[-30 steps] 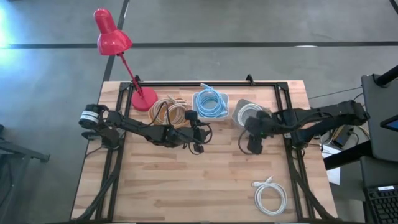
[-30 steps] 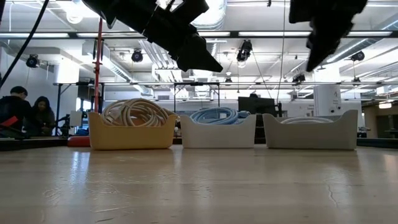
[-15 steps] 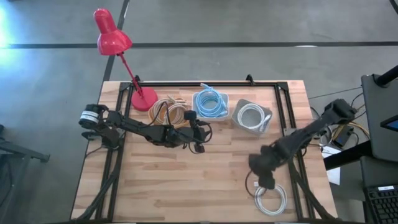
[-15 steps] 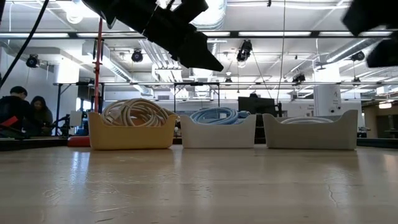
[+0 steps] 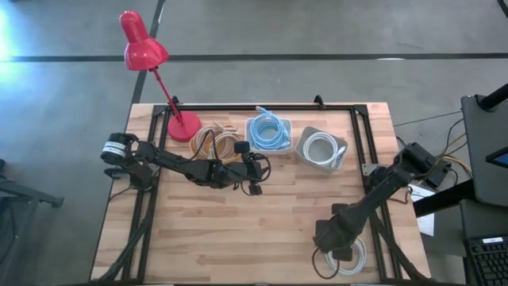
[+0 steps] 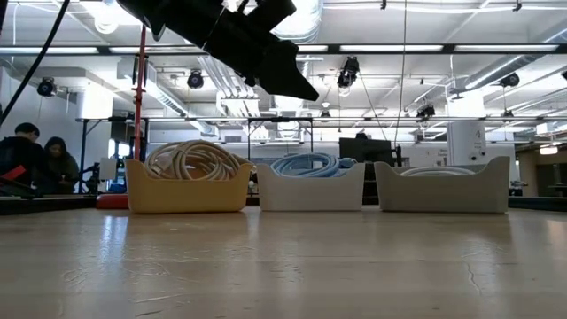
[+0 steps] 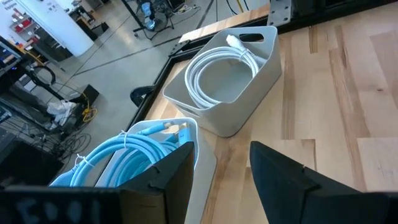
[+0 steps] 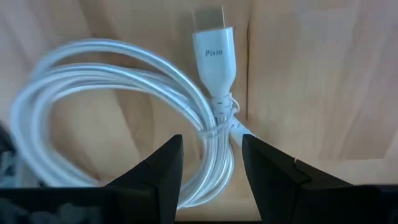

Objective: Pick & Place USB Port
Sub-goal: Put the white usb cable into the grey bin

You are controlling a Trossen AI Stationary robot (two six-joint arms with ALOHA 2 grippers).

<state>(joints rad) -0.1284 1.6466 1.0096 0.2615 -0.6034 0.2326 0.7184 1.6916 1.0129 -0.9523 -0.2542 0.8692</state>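
Three bins are lined up along the far side of the wooden surface (image 5: 238,230), and a loose coil lies apart from them near the front right corner. That coil, a white USB cable (image 8: 134,118), is lying flat directly beneath the right gripper (image 5: 335,242), with its bundled loops passing between the two dark fingers (image 8: 152,180) in the right wrist view and its metal-tipped plug (image 8: 213,56) lying just beyond the fingertips. The right fingers are spread apart over the bundle with bare gaps on either side, and nothing is clamped between them; whether the tips touch the wood cannot be told. The left gripper (image 5: 252,168) is held above the surface just in front of the middle bin, its fingers (image 7: 165,183) parted with nothing between them. Ahead of those left fingers the white bin (image 7: 193,140) with a blue cable (image 7: 124,165) coiled inside is seen, and beyond it a grey bin (image 7: 261,74) holding another white cable (image 7: 221,71). To the other side of the left fingers a yellow bin (image 6: 186,190) filled with beige cable (image 5: 214,141) stands, and past it the base of a red desk lamp (image 5: 145,49) rests at the back corner. Two people (image 6: 35,159) are seated in the room behind, as seen in the low view
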